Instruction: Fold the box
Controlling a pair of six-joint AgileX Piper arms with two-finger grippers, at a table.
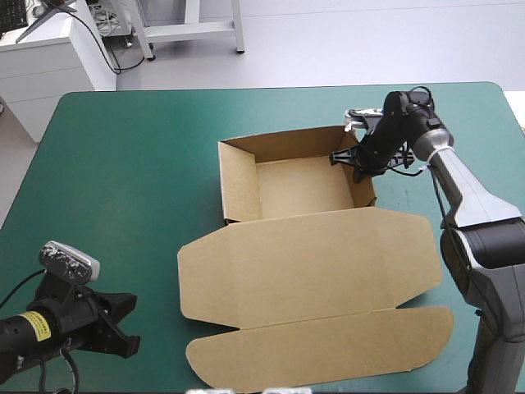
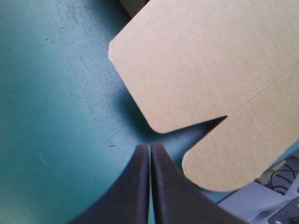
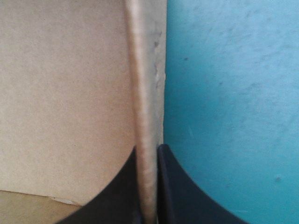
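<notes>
Between the black fingers of the right tool (image 3: 148,148) stands the doubled side wall (image 3: 145,84) of the brown board box (image 1: 305,271). The two fingers are pressed all but together on it, one inside the tray and one outside over the teal-green surface (image 3: 233,93), and the wall's rounded top edge runs straight ahead from the tips. The tray part, with its walls raised, sits below and beside this tool. The wide flat lid (image 1: 328,254) reaches from the tray toward the left tool (image 2: 150,145), whose fingers meet in a point with nothing between them. The lid's rounded corner flaps (image 2: 219,158) lie just ahead of that tool and a little to one side, apart from its tips. The step in hand looks like pulling the box along by this side wall. Doing it well calls for a pinch square to the wall and for keeping a firm hold on it while the box is pulled. It also means a steady sideways drag, since the light tray could turn or a raised wall spring open. If the box turns, the left tool could steady the lid.
</notes>
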